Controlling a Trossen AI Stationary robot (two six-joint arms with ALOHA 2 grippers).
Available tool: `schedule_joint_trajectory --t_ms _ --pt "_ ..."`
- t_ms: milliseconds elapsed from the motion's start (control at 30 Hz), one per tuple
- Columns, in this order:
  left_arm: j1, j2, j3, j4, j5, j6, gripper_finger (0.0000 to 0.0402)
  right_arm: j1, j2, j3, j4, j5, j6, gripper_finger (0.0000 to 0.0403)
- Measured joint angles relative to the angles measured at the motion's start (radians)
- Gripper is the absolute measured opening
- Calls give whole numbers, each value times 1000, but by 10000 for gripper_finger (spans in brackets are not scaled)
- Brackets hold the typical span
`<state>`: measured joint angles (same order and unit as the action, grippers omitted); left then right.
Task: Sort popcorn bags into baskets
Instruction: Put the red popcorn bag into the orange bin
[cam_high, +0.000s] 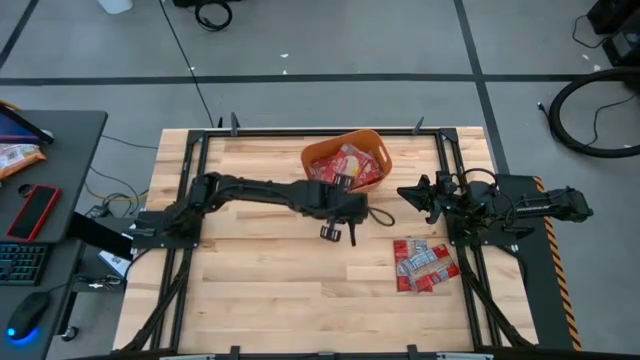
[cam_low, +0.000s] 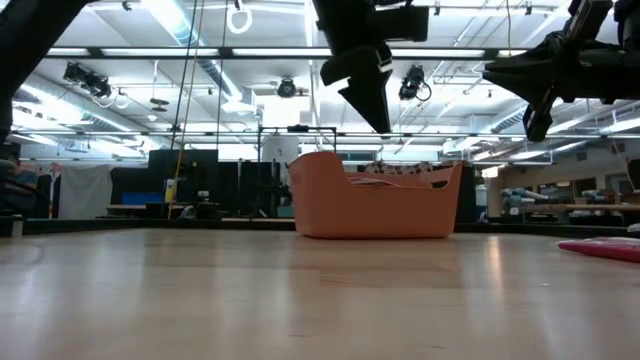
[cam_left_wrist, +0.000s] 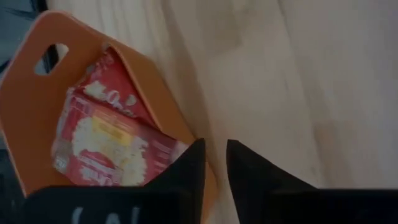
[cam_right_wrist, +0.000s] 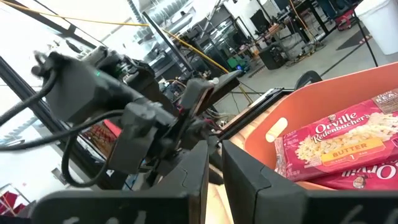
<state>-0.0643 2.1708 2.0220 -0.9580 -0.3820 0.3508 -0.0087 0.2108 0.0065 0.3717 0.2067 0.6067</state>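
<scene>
Left tool (cam_high: 338, 232) hangs above the desk (cam_high: 250, 290) just in front of the orange basket (cam_high: 372, 143), arm stretched across from the left side. In its wrist view the two fingers stand close together with only a narrow slit between them; nothing is held. Right tool (cam_high: 412, 193) is raised off the desk beside the basket's right end, pointing toward it. Its wrist view also shows the fingers nearly closed and empty.

Popcorn bags: several already lie flat in the basket (cam_left_wrist: 109, 140), a large packet with a yellow-cream centre uppermost. A small cluster of narrower bags (cam_high: 424, 264) remains on the desk at the right, well apart from the basket and nearer the right arm's base.

Judgement: partly done; the remaining cluster is the next pick, and it sits in the right arm's reach.

Notes for doing the pick well:
- Spread the fingers wide before descending; flat packets give little edge to bite.
- Bags overlap, so approach an outer one at its free edge to avoid lifting two.
- Keep the left arm clear of the basket mouth during the carry, or park it back.
- Release low over the basket so the packet lands flat.
</scene>
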Motion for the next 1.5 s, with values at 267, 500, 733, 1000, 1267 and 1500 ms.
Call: schedule_joint_trajectory --t_ms 267,500,733,1000,1267,1500 --pt "-94 -99 -272 92 -107 -108 38 0 0 0 2 0 0 52" --pt "-163 -339 -626 355 -167 -201 34 -2 -2 0 80 64 -35 52" --pt "-164 -561 -872 605 -201 -214 34 -2 6 0 85 67 -47 52" --pt "-164 -759 -1185 1127 -204 -79 34 14 80 79 9 -107 -159 52" --pt "-152 -882 -1408 1540 -221 -50 34 87 328 249 -243 -102 -184 52" --pt "-158 -949 -1514 1685 -237 -60 34 192 589 426 -505 -99 -158 52"
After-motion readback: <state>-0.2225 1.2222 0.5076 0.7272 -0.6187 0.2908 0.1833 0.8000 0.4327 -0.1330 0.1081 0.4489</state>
